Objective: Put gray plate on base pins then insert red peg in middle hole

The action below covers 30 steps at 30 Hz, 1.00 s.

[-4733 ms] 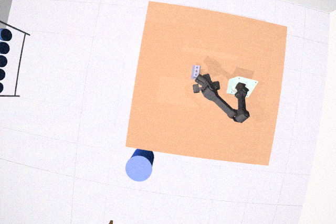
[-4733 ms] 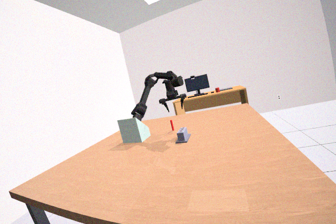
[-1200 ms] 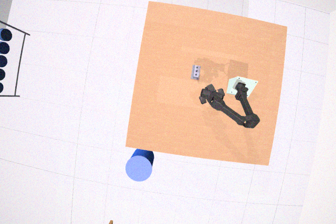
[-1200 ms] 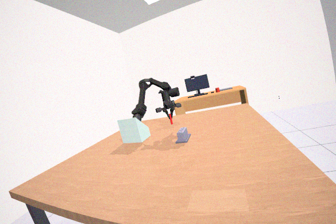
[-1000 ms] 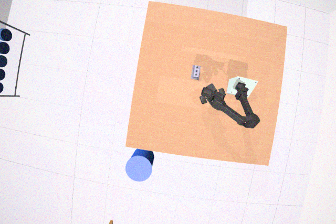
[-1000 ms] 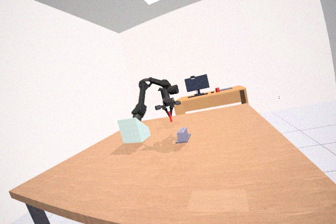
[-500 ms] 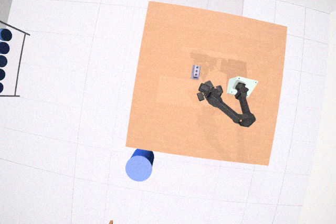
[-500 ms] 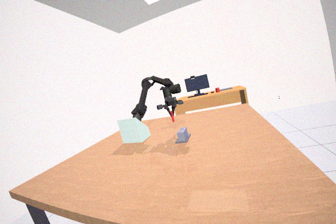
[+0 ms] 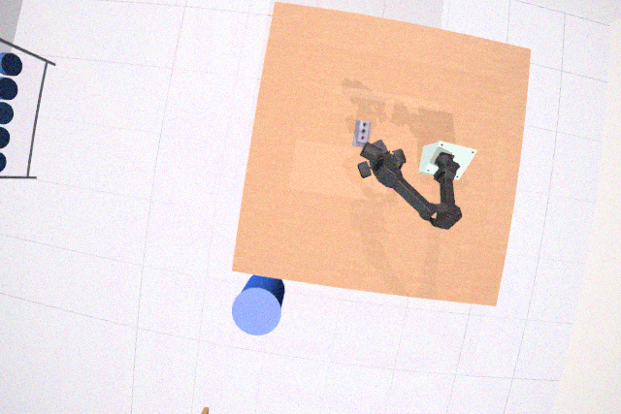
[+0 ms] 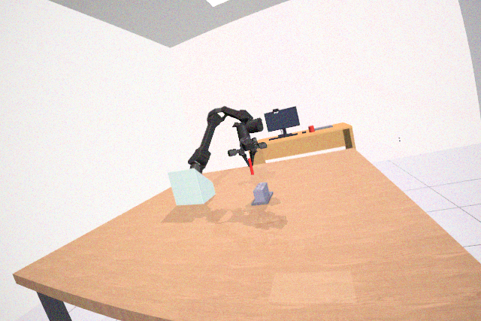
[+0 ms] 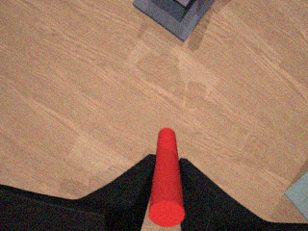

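My gripper (image 10: 249, 161) (image 11: 166, 163) is shut on the red peg (image 10: 251, 168) (image 11: 166, 185) and holds it in the air, roughly upright, its lower end free. The base (image 9: 355, 142) (image 10: 270, 195) (image 11: 156, 12) stands on the table, a little ahead of the gripper; only its near corner shows at the top of the wrist view. The gray plate (image 9: 367, 132) appears to lie flat on top of the base, with three dark spots in a row. Whether both pins pass through it is too small to tell.
A pale green block (image 9: 465, 156) (image 10: 184, 189) (image 11: 300, 197) stands under the arm's foot, to the side of the base. The wooden table (image 9: 310, 229) (image 10: 217, 263) carries the arm. A blue cylinder (image 9: 256, 311) stands beyond the table's edge. A desk with a monitor (image 10: 282, 118) is behind.
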Each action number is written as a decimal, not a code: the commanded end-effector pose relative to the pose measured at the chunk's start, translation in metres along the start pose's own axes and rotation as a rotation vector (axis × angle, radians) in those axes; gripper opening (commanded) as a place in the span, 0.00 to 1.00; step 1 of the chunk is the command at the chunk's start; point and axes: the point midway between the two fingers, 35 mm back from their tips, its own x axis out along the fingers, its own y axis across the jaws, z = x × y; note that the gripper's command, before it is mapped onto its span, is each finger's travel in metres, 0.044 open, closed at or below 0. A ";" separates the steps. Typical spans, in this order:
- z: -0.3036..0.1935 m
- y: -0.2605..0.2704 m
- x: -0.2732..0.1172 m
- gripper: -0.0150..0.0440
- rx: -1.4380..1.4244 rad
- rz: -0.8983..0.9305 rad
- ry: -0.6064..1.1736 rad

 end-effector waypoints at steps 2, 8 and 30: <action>0.016 0.004 -0.003 0.25 -0.009 0.003 -0.009; 0.034 0.007 -0.004 0.25 -0.009 0.003 -0.010; 0.103 0.003 -0.002 0.25 -0.016 0.006 -0.009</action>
